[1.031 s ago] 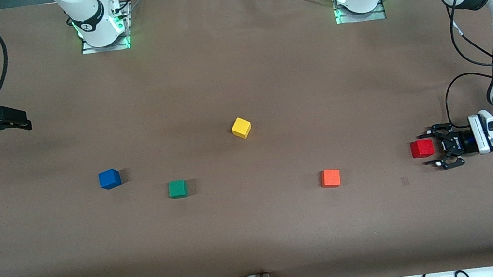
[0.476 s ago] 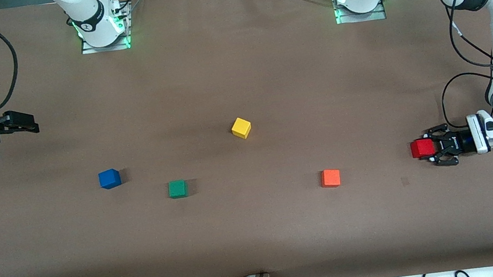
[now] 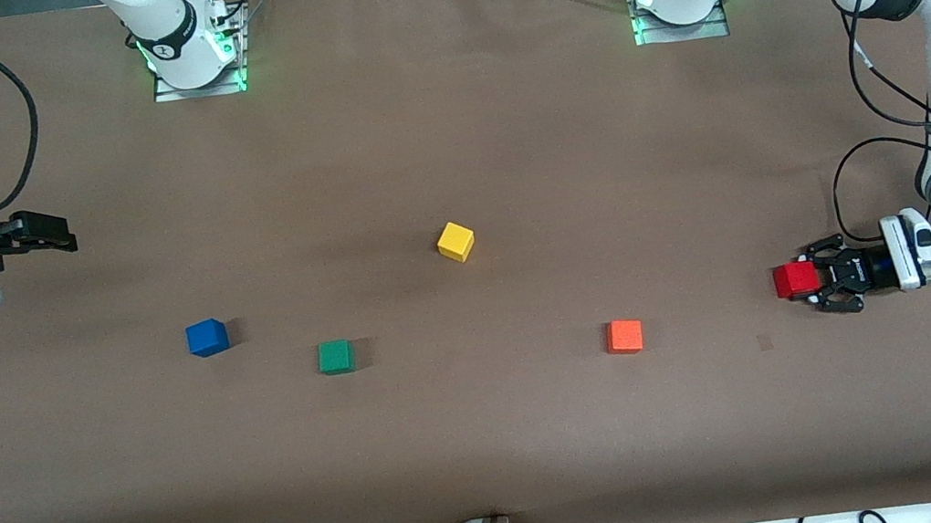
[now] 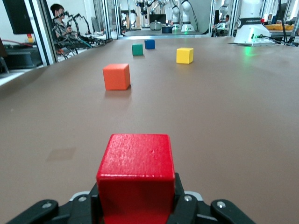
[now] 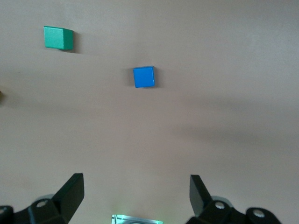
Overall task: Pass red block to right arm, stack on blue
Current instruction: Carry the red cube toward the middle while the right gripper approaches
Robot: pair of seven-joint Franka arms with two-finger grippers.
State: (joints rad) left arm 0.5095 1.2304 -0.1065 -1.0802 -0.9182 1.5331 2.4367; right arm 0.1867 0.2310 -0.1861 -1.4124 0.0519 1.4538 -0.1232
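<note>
**Q:** What changed since the earlier frame?

**A:** My left gripper (image 3: 813, 290) had its claws spread either side of the red block (image 3: 796, 279); now they are clamped on it. My right gripper (image 3: 61, 239) has crept a little toward the middle, fingers apart, hanging over bare table (image 3: 493, 442) at the right arm's end.

**Q:** Layout, biggest first?

**A:** The brown table, then both arms, then five cubes of equal size. The red block sits at the left arm's end, low on or just off the surface; I cannot tell which. Orange cube (image 3: 624, 336) is its nearest neighbour. Yellow cube (image 3: 455, 241) lies mid-table, farther from the front camera. Green cube (image 3: 336, 356) and blue cube (image 3: 206, 337) lie toward the right arm's end, well apart from red.

**Q:** How should the block handle?

**A:** My judgement: light, rigid, matte faces, so little slip. I hold two opposite side faces low down; in the left wrist view the top and front of the block (image 4: 136, 179) stand proud of my claws. That free portion is where the right gripper should pinch at handover.

**Q:** Containers?

**A:** None visible.
</note>
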